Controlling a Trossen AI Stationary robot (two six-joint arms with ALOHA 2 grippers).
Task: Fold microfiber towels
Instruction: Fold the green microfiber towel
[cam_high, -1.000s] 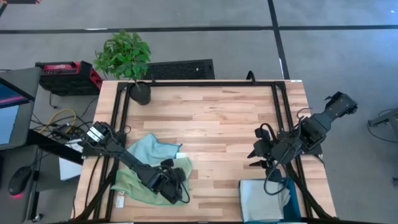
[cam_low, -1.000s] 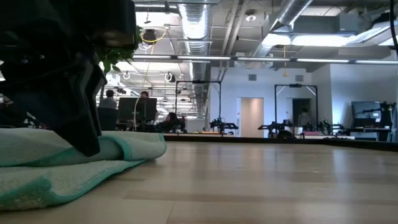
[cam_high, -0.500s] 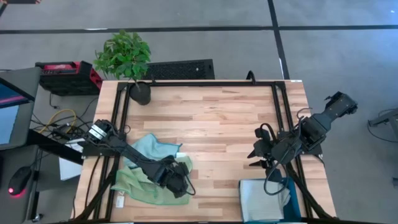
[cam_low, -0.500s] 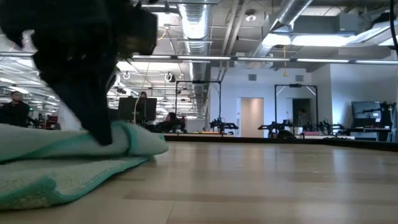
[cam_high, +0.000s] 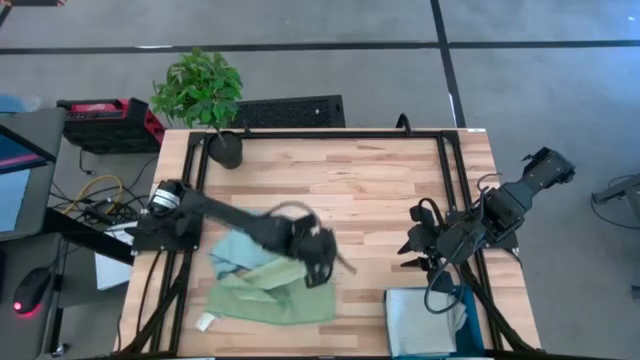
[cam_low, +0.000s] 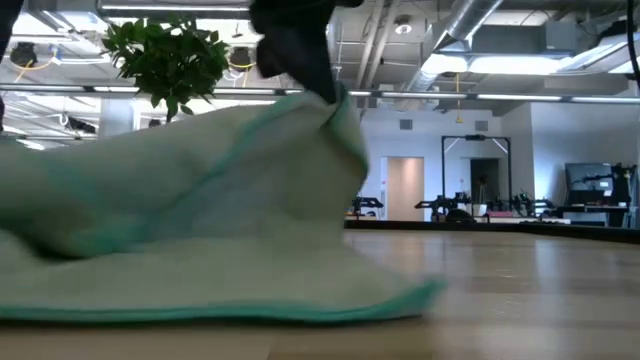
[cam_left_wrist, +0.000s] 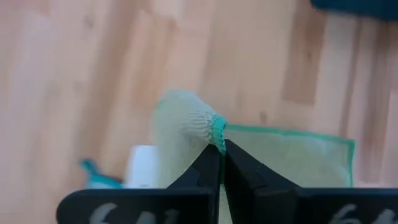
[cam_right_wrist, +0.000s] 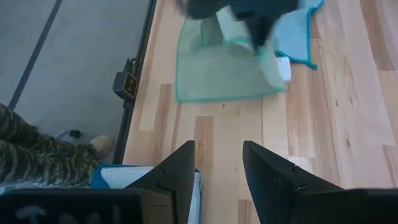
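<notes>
Towels: green towel (cam_high: 270, 298) lies spread on the table (cam_high: 370, 190) near the front left, and blue towel (cam_high: 238, 252) lies rumpled just behind it, partly under it.
Left tool: left tool (cam_high: 322, 262) is pinched tight on one corner of the green towel and holds that corner up off the table.
Right tool: right tool (cam_high: 412, 250) waits over the right side of the table, its fingers apart and holding nothing.
Done: folded pale towel (cam_high: 425, 320) sits in the teal bin (cam_high: 470, 300) at the front right, so at least one looks finished.
Left to do: green towel is not folded yet; I think the raised corner must go across to the far edge. Blue towel is not folded either.
Plant: potted plant (cam_high: 205, 100) stands at the back left corner.
</notes>
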